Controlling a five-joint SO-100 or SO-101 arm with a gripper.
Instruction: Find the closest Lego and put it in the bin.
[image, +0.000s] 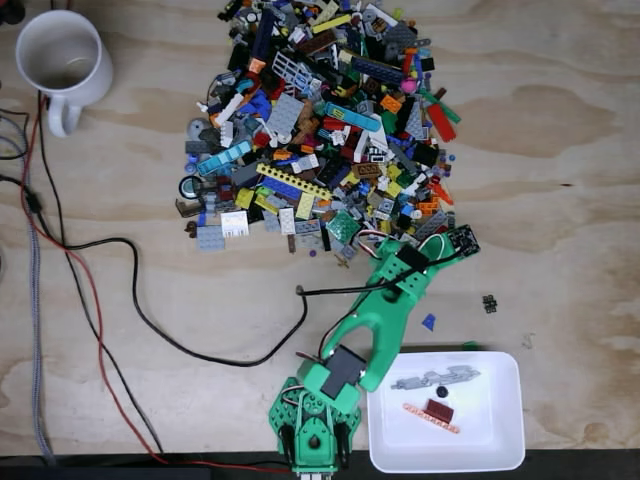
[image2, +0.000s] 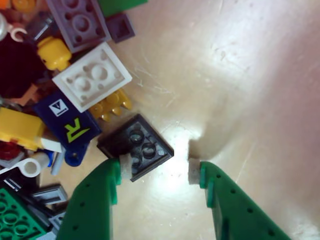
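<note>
In the wrist view my green gripper (image2: 160, 169) is open, low over the wooden table at the edge of the Lego pile. A black square Lego plate (image2: 137, 145) lies flat just ahead of the fingertips, and the left white pad (image2: 125, 167) touches its near edge. The right pad (image2: 194, 171) stands over bare wood. In the fixed view the gripper (image: 425, 250) sits at the lower right edge of the big Lego pile (image: 320, 120). The white bin (image: 505, 425) lies at the bottom right beside the arm's base, with a grey piece, a dark red piece and an orange strip inside.
A white mug (image: 62, 60) stands at the top left. Black and red cables (image: 120, 300) run across the left side. A small blue piece (image: 429, 322) and a small dark piece (image: 489, 303) lie loose between pile and bin.
</note>
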